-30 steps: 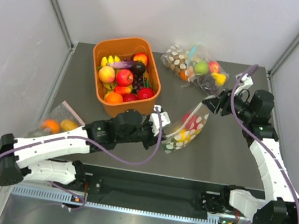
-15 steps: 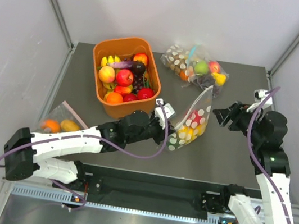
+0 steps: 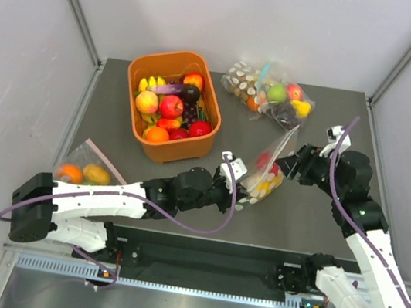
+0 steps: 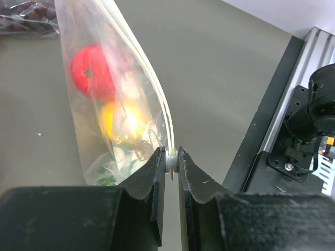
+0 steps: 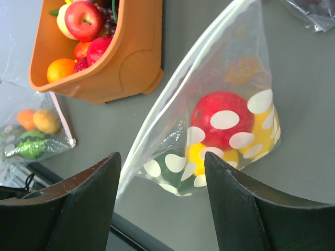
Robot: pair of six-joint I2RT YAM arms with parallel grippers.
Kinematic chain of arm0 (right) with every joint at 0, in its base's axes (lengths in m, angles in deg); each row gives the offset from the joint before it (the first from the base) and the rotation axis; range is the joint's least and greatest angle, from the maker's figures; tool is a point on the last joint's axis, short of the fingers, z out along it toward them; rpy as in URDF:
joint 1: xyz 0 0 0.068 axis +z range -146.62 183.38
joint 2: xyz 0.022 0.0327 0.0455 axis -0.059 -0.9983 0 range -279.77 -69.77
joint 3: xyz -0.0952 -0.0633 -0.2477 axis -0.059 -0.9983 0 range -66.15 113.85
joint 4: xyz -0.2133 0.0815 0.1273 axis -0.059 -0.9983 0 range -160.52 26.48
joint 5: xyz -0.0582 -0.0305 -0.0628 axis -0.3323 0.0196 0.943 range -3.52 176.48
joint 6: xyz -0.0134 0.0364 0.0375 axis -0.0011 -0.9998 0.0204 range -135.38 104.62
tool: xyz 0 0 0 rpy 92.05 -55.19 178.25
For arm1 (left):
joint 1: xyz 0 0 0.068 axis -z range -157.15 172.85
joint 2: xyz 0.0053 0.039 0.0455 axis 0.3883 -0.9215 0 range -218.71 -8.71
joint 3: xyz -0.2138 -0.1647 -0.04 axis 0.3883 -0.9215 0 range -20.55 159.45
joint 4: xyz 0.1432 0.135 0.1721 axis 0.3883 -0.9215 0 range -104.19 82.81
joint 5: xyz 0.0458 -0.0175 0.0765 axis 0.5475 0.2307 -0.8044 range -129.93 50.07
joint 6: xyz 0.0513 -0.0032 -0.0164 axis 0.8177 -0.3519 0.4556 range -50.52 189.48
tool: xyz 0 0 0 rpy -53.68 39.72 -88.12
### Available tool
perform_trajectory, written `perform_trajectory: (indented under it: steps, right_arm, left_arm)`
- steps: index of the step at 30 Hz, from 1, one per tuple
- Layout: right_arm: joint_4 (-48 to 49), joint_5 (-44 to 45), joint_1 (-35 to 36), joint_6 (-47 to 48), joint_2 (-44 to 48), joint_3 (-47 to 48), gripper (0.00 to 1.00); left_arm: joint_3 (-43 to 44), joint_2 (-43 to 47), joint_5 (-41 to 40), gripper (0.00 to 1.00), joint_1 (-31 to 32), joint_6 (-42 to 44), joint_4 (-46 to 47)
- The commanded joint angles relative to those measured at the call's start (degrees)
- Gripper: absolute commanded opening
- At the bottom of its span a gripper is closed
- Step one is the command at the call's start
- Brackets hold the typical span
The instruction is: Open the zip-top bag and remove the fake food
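Nothing readable is showing in any view: no text, label, brand, number or sign. The bag [image 5: 225, 125] hanging just ahead of the right gripper [image 5: 161, 162] is carrying only plain white dots as its print.

A robot test cell in a lab: a left arm [image 3: 97, 198] and a right arm [image 3: 381, 256], both white, are bolted to a black rail [image 3: 211, 264] at the near edge of a grey table [image 3: 313, 218], boxed in by plain white panels [image 3: 14, 77] on metal struts [image 3: 74, 4], with an orange bin [image 3: 183, 149] of toy fruit [image 3: 170, 107]
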Motion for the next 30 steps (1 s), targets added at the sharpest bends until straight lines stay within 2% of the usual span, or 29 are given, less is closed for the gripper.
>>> perform_trajectory:
  steps: [1,11,30]
  right_arm:
    - [3.5,3.5,1.3,-1.5,0.0,-0.3,0.65]
    - [6.7,4.6,1.4,-2.3,-1.5,-2.1,0.64]
    - [6.6,5.3,1.3,-2.9,0.3,-0.5,0.64]
  left_arm:
    - [0.8,0.5,-2.2,0.0,0.4,-0.2,4.1]
    - [-0.2,1.6,-2.8,0.0,1.3,-0.1,4.1]
    - [0.4,-0.3,-5.6,0.0,3.5,0.7,3.4]
